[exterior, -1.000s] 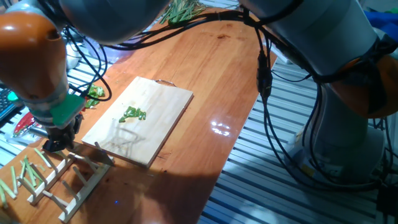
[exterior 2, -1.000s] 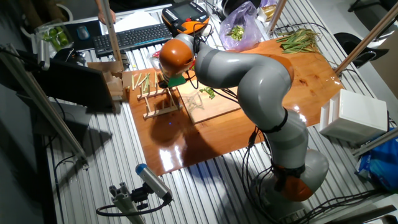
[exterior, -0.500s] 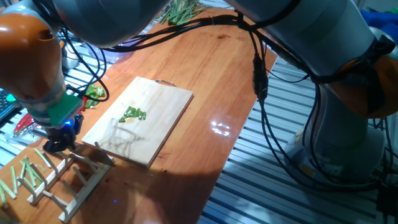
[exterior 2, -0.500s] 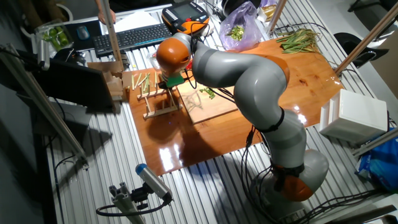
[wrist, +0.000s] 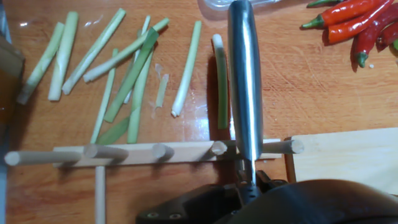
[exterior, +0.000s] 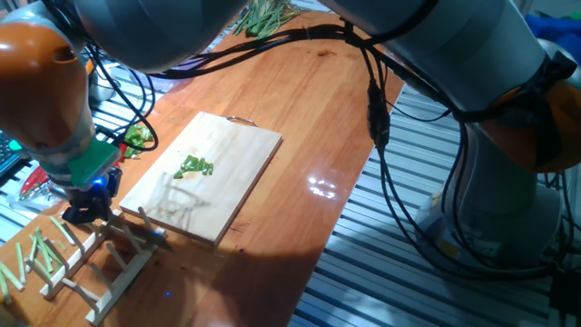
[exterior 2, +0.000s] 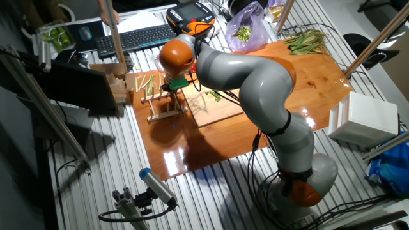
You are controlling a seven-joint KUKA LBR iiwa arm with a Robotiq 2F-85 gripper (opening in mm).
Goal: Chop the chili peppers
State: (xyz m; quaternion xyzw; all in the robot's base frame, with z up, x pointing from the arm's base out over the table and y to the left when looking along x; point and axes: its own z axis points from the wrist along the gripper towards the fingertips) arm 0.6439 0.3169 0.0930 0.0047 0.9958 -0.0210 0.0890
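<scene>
The chili peppers show as a small pile of bright-green bits [exterior: 193, 167] on the wooden cutting board [exterior: 238, 145], also in the other fixed view [exterior 2: 213, 95]. My gripper [exterior: 87, 208] is off the board's left corner, above the wooden peg rack [exterior: 102, 265]. In the hand view it is shut on a knife [wrist: 244, 81]. The knife's steel handle points away from me and lies across the rack's rail [wrist: 124, 151] between two pegs. The board's corner [wrist: 348, 155] shows at the lower right.
Pale-green stalk sticks [wrist: 124, 62] lie beyond the rack, and red chilies [wrist: 354, 18] lie at the upper right. A bunch of green stalks [exterior 2: 307, 39], a plastic bag of greens [exterior 2: 246, 29] and a keyboard [exterior 2: 134, 38] are at the table's far side.
My gripper has lowered slightly over the rack with the knife. The chili bits and the board have not moved.
</scene>
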